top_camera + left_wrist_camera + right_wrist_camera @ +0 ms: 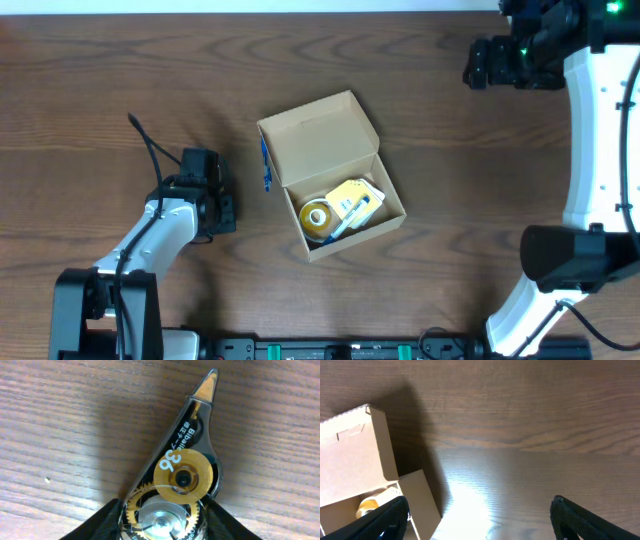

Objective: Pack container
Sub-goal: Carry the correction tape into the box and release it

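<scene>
Dark translucent plastic, drop-shaped and tapering to an amber tip, makes up the tape dispenser [182, 460] that lies between the fingers of the left gripper [164, 515], well to the left of the box [322, 130]. Gold toothed wheels and a round label marked 36 are seen through its glossy shell. Just beside the box's left wall, outside it, a thin blue pen [266, 165] is laid on the table [450, 150], whose brown wood grain is matte and streaked.

At the middle, the box is found open, its flap lid raised at the far side; plain tan cardboard, rectangular, with sharp folded edges. Inside it a yellow roll of tape [319, 218] is packed next to a yellow and white item [355, 200] whose kind cannot be told.

Far to the right of the box and beyond it, the right gripper [480, 502] is held with its fingers spread wide and nothing between them.

The packing is judged partly done: the dispenser and the pen are not yet inside, and the lid is not yet closed.
</scene>
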Controlling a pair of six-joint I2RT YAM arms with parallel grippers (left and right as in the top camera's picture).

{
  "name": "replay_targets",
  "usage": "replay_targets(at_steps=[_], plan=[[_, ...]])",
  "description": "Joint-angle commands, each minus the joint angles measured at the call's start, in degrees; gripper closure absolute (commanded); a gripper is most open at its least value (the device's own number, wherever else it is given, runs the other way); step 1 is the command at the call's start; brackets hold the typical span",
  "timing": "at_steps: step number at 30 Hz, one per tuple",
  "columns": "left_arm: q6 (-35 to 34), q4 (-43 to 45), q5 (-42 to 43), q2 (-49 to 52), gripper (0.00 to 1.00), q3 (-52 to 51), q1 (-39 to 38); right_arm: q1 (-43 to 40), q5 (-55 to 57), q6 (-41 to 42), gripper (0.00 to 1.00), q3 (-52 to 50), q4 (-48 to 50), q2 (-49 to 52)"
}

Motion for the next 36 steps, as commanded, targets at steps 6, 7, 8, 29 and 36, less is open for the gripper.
replay_targets(at_steps=[6,7,8,29,36], plan=[[-1.36,0.39,1.03,-0.39,0.53,-0.31,0.17,0.52,-0.04,-0.66,0.10,-0.26,0.02,-0.44],[-1.40,0.31,1.70,-0.39,0.53,-0.11,0.17,0.68,-0.04,-0.66,0.10,-0.26,0.17,-0.44],[-1.40,-0.11,2.95,-0.39,0.54,0.57,0.17,0.94,-0.02,-0.68,0.10,-0.26,0.35,-0.44],[8.37,-25.73,6.67,-0.39,0.54,37.13,-13.79,2.21,0.39,-0.68,0.09,-0.26,1.73,-0.44],[12.11,-24.90,6.73,-0.39,0.52,37.88,-27.47,2.19,0.37,-0.66,0.09,-0.26,1.68,-0.44]])
